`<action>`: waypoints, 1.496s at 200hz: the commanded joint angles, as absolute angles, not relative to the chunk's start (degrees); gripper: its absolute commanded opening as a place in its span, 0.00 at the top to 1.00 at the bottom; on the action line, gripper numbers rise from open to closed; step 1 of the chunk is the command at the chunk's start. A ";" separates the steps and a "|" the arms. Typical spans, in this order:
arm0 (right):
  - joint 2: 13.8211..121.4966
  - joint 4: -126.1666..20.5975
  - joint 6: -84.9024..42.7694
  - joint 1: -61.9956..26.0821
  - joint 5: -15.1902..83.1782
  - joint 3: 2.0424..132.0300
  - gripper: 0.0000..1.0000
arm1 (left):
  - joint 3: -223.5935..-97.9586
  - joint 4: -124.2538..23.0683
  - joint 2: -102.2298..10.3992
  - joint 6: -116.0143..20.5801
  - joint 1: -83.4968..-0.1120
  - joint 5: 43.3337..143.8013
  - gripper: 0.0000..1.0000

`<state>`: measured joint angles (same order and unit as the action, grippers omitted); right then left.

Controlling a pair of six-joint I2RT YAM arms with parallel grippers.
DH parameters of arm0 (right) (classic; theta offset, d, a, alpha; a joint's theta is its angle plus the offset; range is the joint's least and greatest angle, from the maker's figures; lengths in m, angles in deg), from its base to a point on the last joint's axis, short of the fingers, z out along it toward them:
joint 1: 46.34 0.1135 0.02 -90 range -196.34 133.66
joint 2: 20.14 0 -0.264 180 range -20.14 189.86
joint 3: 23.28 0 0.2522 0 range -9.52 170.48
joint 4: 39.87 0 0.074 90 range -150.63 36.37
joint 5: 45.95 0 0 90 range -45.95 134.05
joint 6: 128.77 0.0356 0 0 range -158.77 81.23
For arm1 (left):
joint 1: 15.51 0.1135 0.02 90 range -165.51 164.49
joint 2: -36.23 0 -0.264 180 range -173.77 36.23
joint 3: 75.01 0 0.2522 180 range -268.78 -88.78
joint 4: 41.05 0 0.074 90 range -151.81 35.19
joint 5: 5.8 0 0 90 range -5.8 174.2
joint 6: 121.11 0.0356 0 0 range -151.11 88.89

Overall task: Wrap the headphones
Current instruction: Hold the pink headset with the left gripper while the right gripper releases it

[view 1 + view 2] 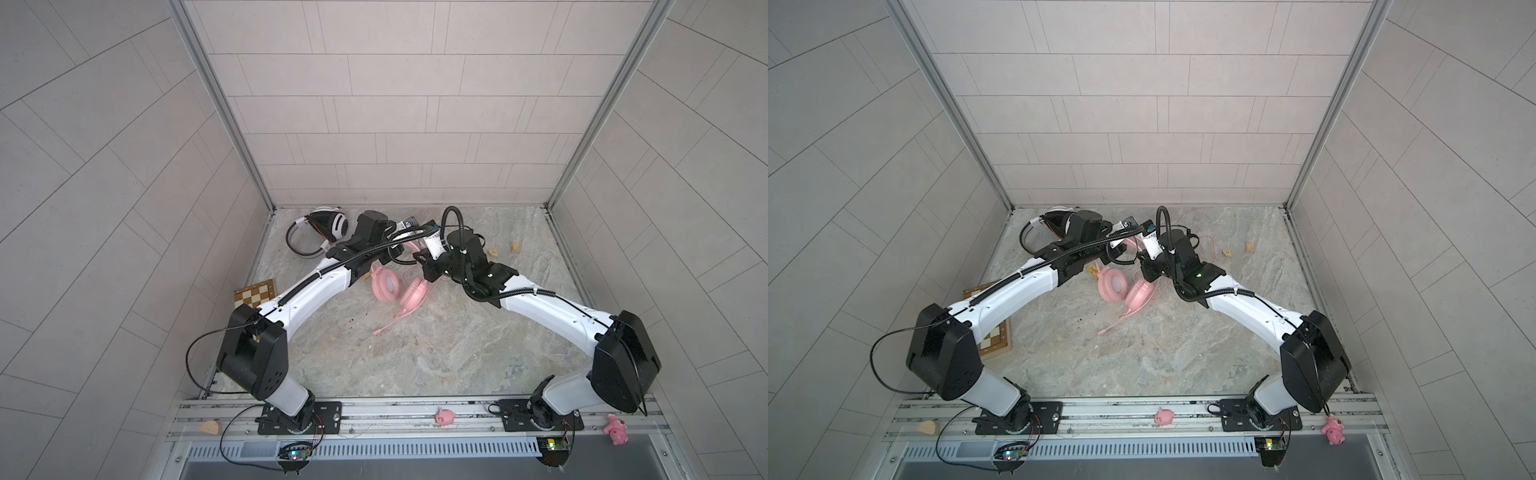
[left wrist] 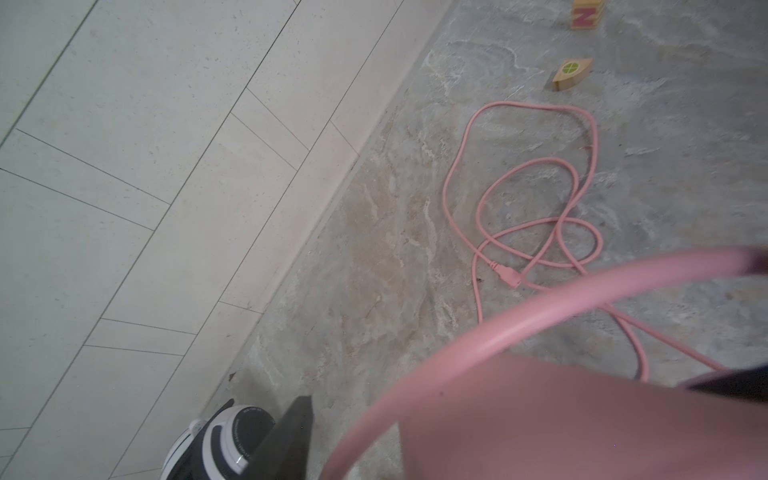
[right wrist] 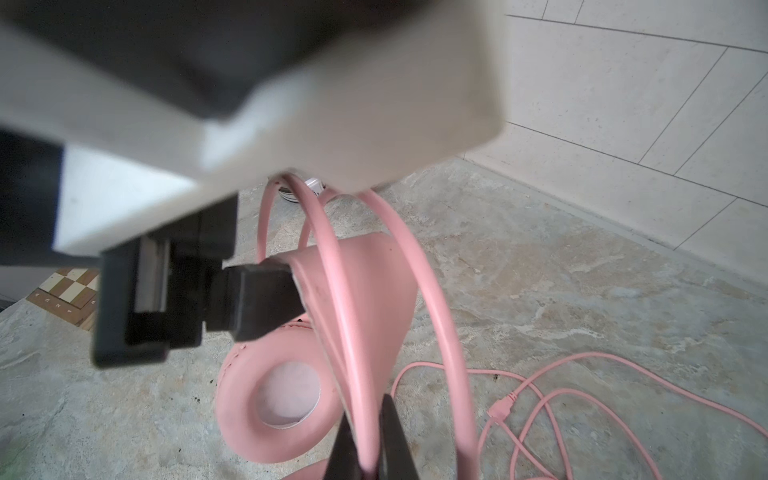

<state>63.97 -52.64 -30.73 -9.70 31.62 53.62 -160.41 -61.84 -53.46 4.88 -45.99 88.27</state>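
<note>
chessboard (image 1: 254, 294): flat at the table's left edge, partly under the left arm.
white headphones (image 1: 332, 226): in the back-left corner of the marbled table (image 1: 457, 353), with the black band curving out to the left. They lie behind the left gripper, apart from its fingers.
left gripper (image 2: 498, 392): reaches in from the left over the pink headphones. In the right wrist view one finger (image 3: 257, 299) lies against the broad inner strap of the headband. In the left wrist view the other finger shows past the strap's far side, so the strap sits between them. The jaws are partway apart, and I cannot tell whether they actually pinch the strap.
pink headphones (image 1: 386, 284): mid-table toward the back, between the two grippers. The earcups are down at the table, the headband rises toward the grippers, and the boom mic points at the front rail.
right gripper (image 3: 368, 411): just right of the left gripper, fingers pressed together on the thin outer hoop of the pink headband, above an earcup.
pink cable (image 2: 505, 277): loose, tangled loops on the table behind and to the right of the earcups. The plug lies free, in neither gripper.
wooden blocks (image 1: 494, 253): two of them further right near the back, apart from the cable.
pig toys (image 1: 444, 417): two pink ones on the front rail, one mid-rail and one at the right end.
</note>
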 commanded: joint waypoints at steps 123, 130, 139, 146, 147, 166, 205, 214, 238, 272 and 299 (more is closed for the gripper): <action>61.25 -52.17 -27.04 -9.95 36.42 53.57 0.41 | -167.79 -68.54 -57.04 -11.21 -41.52 81.69 1.00; 60.64 -51.88 -26.76 -10.23 37.19 53.15 0.39 | -168.31 -68.86 -56.94 -14.28 -40.72 80.62 1.00; 59.89 -51.48 -26.22 -10.77 38.00 52.61 0.39 | -169.26 -69.95 -56.83 -17.91 -39.33 80.11 1.00; 59.19 -51.15 -25.82 -11.15 38.72 52.09 0.39 | -170.26 -71.55 -56.93 -20.10 -38.19 80.44 1.00; 59.08 -51.07 -25.79 -11.25 38.83 51.96 0.38 | -170.39 -71.79 -56.93 -20.55 -38.01 80.52 1.00; 57.37 -50.02 -24.70 -12.51 42.71 50.11 0.37 | -173.22 -76.53 -57.06 -28.71 -34.46 80.78 1.00; 54.27 -41.67 -18.02 -19.98 37.02 42.75 0.29 | -172.89 -81.23 -53.79 -32.80 -28.83 83.27 1.00; 54.67 -38.02 -16.79 -21.53 33.63 40.81 0.26 | -171.83 -81.08 -52.45 -31.46 -28.66 83.78 1.00; 58.79 -34.79 -15.98 -22.59 23.03 40.37 0.26 | -167.90 -78.20 -48.38 -30.48 -28.52 85.34 1.00; 68.09 -36.14 -14.09 -22.37 11.48 44.48 0.26 | -163.67 -74.32 -45.09 -29.12 -28.52 84.38 1.00; 73.40 -37.69 -15.16 -21.82 10.96 46.16 0.26 | -162.62 -73.99 -44.63 -28.26 -28.54 85.28 1.00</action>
